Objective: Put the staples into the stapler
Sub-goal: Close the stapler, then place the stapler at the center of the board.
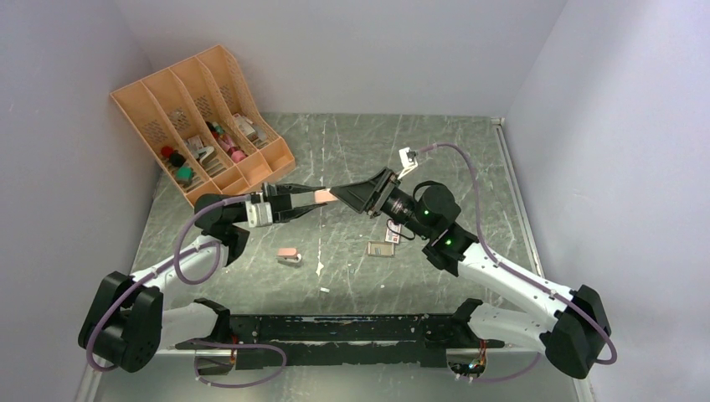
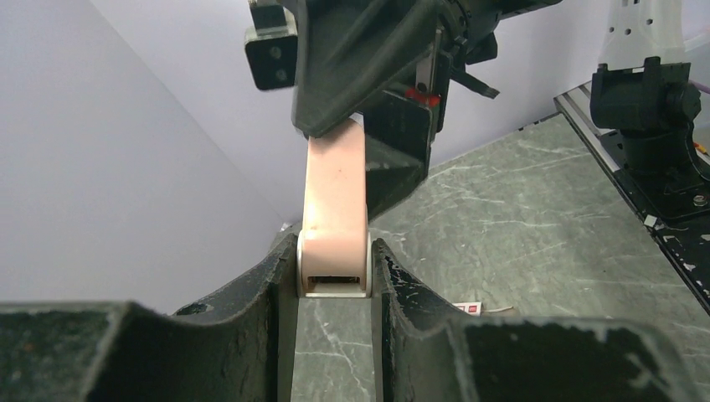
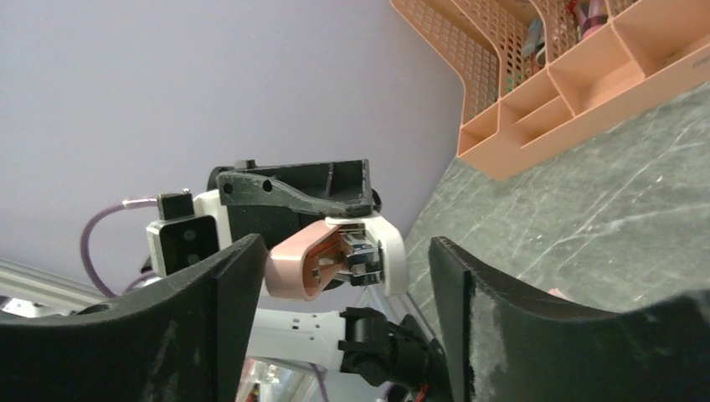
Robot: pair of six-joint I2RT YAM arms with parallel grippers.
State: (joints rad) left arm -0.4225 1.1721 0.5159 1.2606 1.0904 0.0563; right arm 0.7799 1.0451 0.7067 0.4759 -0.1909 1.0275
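Left fingers: the left gripper [image 2: 333,251] is clenched on the rear end of a pink stapler [image 2: 335,193], one finger pressed against each side.
Held stapler: lifted above the counter [image 1: 452,159], its long body reaching toward the other arm. The right wrist view shows a pink top, a white base and a metal part inside its open front.
Right fingers: the right gripper [image 3: 343,251] is spread wide, with a finger on either side of the stapler's front end and a gap on both sides, so it is not grasping anything.
Staple strips: the staple strips [image 1: 320,268] look to be in the grey tray on the counter.
Grey tray: the grey tray [image 1: 381,249] lies flat on the counter under the right arm's wrist.
Box: the red-and-white box [image 1: 393,232] lies just beside the tray on its far side, partly hidden by the right arm.
Second stapler: a second pink stapler [image 1: 289,255] rests on the counter, left of the strips.
Organiser: an orange organiser [image 1: 201,109] with several slots stands at the far left corner, holding small items.
Writing: the print on the box is too small to read, and no brand shows on either stapler.
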